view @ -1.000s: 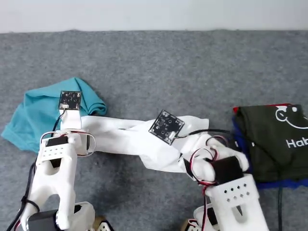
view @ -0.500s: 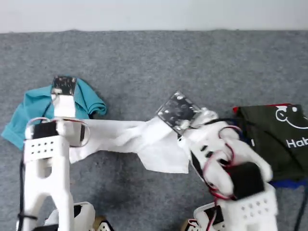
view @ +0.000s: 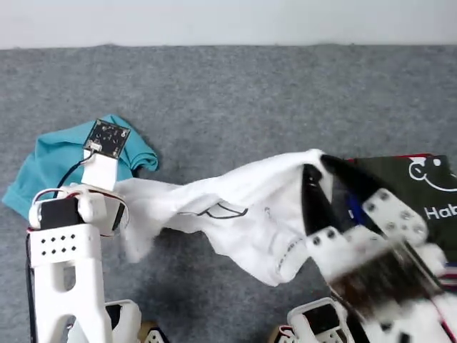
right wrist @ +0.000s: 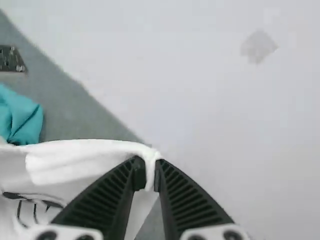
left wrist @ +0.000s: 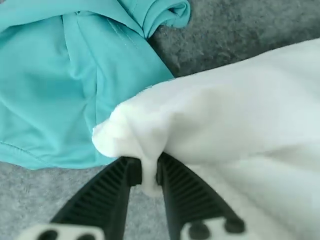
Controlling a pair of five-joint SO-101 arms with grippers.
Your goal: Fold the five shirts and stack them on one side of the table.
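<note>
The limp, light white shirt (view: 235,207) sags, so left gripper (left wrist: 148,169) and right gripper (right wrist: 148,172) clamp its opposite edges.

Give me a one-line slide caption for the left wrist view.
Left gripper pinching a bunched edge of the white shirt, teal shirt crumpled beyond it on the grey table.

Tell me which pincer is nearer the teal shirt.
Left. The left pincer grips one end of the white shirt, right beside the teal shirt; the right pincer holds its other end, beside the dark folded shirts.
</note>
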